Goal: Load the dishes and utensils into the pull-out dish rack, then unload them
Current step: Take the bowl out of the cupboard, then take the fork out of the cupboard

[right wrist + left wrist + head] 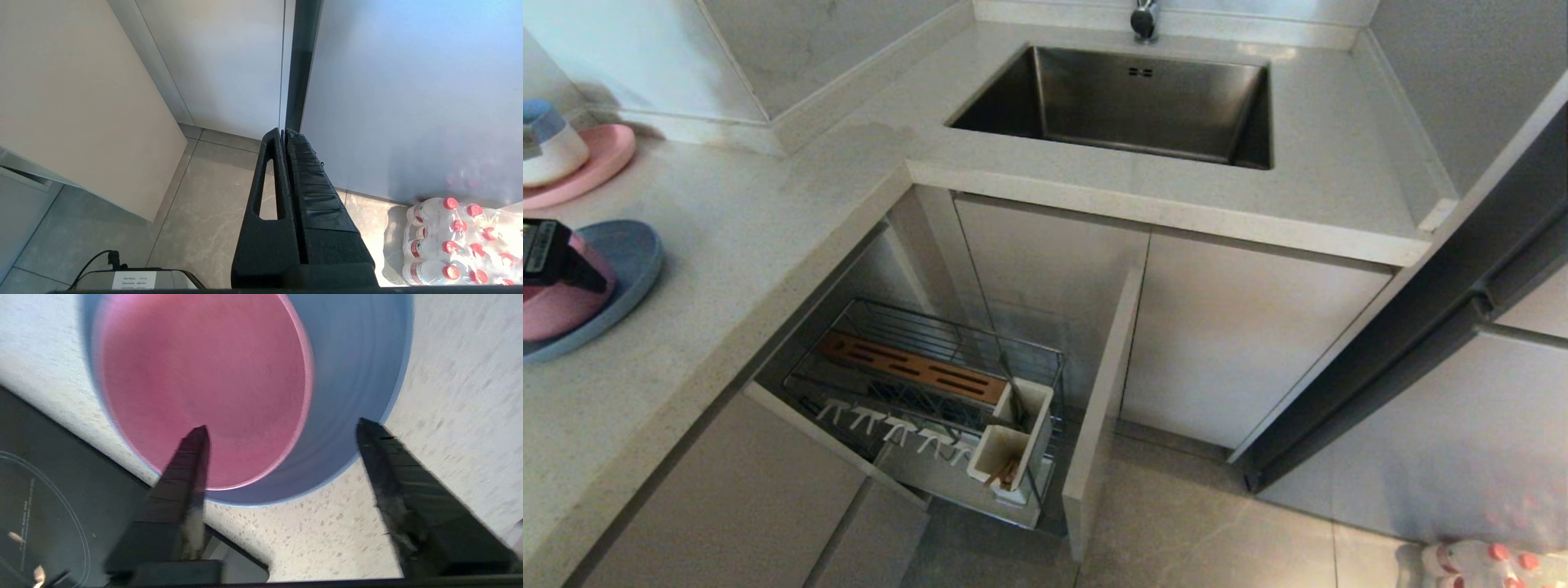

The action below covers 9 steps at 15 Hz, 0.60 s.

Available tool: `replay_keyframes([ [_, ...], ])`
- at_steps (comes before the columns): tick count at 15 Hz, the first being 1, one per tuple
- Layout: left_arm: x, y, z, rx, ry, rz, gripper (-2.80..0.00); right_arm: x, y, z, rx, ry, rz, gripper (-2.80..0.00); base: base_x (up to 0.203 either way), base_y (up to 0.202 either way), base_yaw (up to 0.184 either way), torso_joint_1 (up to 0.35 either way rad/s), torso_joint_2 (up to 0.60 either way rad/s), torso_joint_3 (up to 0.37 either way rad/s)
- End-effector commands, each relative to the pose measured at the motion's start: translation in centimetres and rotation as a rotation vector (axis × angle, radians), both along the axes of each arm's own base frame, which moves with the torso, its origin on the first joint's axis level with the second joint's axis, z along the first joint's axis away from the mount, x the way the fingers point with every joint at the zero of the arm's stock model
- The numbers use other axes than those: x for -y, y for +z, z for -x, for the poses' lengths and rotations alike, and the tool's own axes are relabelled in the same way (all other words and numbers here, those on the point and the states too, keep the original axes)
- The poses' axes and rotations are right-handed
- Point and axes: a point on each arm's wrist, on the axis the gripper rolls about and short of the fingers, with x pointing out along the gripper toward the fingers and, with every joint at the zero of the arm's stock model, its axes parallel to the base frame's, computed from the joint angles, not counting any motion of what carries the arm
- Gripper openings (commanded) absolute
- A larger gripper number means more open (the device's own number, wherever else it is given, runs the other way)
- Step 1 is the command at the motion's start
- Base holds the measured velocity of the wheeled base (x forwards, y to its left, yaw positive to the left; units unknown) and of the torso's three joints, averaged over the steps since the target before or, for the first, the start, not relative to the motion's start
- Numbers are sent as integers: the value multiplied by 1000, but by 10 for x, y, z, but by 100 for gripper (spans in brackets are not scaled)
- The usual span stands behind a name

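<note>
Pink matte bowl (204, 388) sits inside the wider, shallow blue plate (359, 375), off-centre, on the speckled pale stone counter (457, 396) at the left edge of the head view. Left hand (282, 428) hangs directly above them, fingers spread apart and grasping nothing; one fingertip (198, 437) lies over the bowl's interior, the other (367, 428) over the plate's rim. In the head view only its black body shows at the far left, over the bowl. Chrome wire pull-out dish rack (931, 384) stands open at lower centre below the counter; light-wood chopsticks (1006, 474) stand in its white utensil box (1013, 441). Right hand (284, 132) is clenched, empty, pointing at the grey floor tiles (204, 212) beside a pack of red-capped water bottles (453, 241).
</note>
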Motion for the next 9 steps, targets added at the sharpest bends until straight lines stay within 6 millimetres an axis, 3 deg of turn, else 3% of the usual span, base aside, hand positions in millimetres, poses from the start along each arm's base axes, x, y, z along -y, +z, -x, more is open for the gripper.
replay_keyframes([
  [1, 3, 8, 8, 39, 9, -8, 0, 0, 0, 0, -1, 0, 0, -280, 0, 0, 0, 0, 0, 0],
  [4, 12, 23, 26, 123, 30, -10, 0, 0, 0, 0, 0, 0, 0, -280, 0, 0, 0, 0, 0, 0],
  [9, 36, 58, 82, 336, 73, -10, 0, 0, 0, 0, 0, 0, 0, -280, 0, 0, 0, 0, 0, 0],
])
